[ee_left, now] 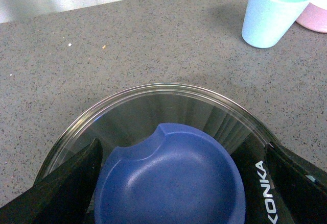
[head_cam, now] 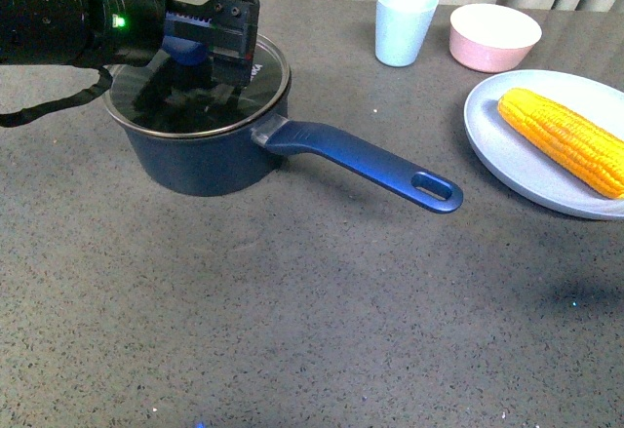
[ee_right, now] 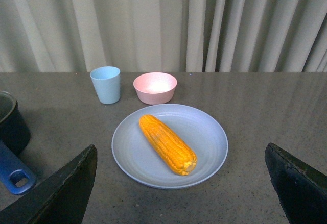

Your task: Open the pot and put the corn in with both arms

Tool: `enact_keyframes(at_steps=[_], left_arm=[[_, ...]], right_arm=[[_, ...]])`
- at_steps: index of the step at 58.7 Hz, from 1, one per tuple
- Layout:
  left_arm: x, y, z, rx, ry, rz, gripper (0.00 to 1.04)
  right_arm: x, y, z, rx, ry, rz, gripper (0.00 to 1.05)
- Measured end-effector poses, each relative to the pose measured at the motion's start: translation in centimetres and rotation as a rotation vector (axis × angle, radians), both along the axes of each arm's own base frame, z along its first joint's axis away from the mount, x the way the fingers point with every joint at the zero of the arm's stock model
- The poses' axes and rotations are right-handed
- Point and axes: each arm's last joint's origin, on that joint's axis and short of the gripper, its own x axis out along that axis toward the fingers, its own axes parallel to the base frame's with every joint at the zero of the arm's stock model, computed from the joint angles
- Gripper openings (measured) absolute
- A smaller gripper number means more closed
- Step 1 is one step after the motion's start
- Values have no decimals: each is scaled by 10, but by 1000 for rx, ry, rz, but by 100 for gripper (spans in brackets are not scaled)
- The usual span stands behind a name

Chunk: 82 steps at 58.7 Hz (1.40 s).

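Since the glass lid (head_cam: 265,69) sits closed on the pot (head_cam: 195,160), the opening step is not yet done.

Nearest the camera is bare counter (head_cam: 292,330). Next comes the pot's long blue handle (head_cam: 361,160), running out to the pot's right and toward the viewer.

The left hand (head_cam: 208,72) hangs over the pot, its fingers (ee_left: 71,183) astride the blue knob (ee_left: 168,183) at the lid's centre. One finger meets the knob's edge and the other shows a sliver of gap, so I read it as spread, not clamped.

Lid: rigid glass with a metal rim, probably fairly heavy, breakable and slick. The knob is the only sensible hold; lift it straight up.

The corn (head_cam: 565,140) lies on a pale plate (head_cam: 507,170) well to the pot's right, past the handle's end. It looks stiff, light, rounded and prone to roll; grip it across the middle.

The right hand (ee_right: 180,150) faces the plate with jaws wide, holding nothing.

Beyond the pot, to its right, stand a light-blue cup (head_cam: 405,23) and then a pink bowl (head_cam: 494,36) near the plate's far edge.

The handle lies across the corn's route to the pot, so the corn should be carried high.
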Motion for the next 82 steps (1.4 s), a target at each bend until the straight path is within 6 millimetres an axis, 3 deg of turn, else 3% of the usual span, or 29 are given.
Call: enact_keyframes(at_steps=[13,33,47,51,58,74,82], left_arm=[[2,-1,-1,7,5,24,62],[-1,-3,7,19,18,41,61],[-4,7,38,-3,-48,64,60],[-4,16,48,-11,-73,87,60],[-5,48,55,-14,-100,172,60],[-15,148,32,10,-83,423,60],[-22,165,14,23,-58,453,60]], right_arm=[[0,0,0,0,0,0,96],[0,0,0,0,0,0,96],[0,0,0,0,0,0,96],[0,0,0,0,0,0,96],[0,0,0,0,0,0,96],[0,0,0,0,0,0,96],[0,0,0,0,0,0,96]])
